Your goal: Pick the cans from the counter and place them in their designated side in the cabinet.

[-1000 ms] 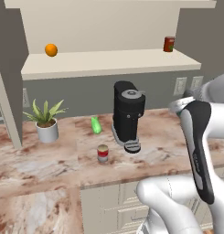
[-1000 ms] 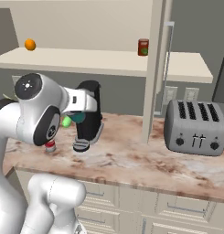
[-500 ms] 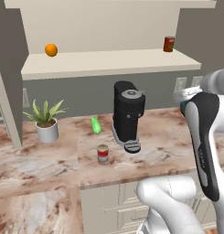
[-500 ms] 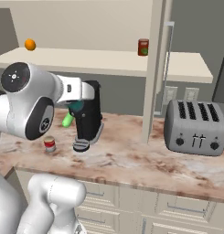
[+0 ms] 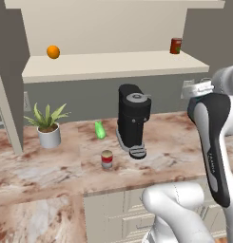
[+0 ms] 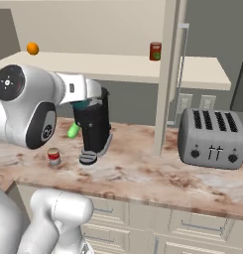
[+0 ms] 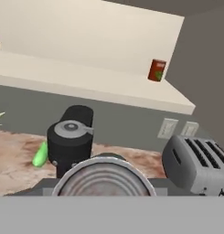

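The counter looks like polished marbled stone. The toaster is brushed grey metal. The cabinet is matt cream

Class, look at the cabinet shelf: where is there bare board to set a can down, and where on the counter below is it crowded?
The shelf is bare along its whole middle, between the orange at the left and the dark red can at the right. The counter is crowded around the coffee machine, with the green bottle and the red can close by.
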Robot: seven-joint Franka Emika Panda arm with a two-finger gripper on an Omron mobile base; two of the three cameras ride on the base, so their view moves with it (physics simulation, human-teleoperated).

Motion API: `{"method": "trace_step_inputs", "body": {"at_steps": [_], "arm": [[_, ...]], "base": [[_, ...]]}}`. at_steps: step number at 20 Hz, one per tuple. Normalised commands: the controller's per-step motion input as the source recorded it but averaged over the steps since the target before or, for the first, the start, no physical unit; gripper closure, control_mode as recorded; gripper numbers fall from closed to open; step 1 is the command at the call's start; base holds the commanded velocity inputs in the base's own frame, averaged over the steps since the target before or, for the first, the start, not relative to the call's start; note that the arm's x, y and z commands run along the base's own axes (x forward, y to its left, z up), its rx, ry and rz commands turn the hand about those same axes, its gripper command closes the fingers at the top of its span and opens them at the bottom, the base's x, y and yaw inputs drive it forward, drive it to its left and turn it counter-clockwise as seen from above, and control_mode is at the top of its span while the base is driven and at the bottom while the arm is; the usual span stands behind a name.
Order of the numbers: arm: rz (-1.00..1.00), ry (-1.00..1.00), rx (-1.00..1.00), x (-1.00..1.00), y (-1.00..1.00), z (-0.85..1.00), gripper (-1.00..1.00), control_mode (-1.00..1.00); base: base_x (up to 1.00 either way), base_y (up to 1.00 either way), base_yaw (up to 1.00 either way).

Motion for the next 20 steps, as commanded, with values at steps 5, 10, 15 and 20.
{"method": "trace_step_inputs", "body": {"at_steps": [5,10,15,20], "arm": [[0.01,-0.08,0.00,0.16,0.00,0.17,1.00,-1.00],[0.01,-0.03,0.00,0.20,0.00,0.20,1.00,-1.00],[0.00,-0.02,-0.01,0.16,0.00,0.24,1.00,-1.00],[0.00,-0.06,-0.01,0.15,0.00,0.15,1.00,-1.00]], "base": [[0.00,0.00,0.00],[0.00,0.00,0.00],[0.00,0.00,0.00],[0.00,0.00,0.00]]}}
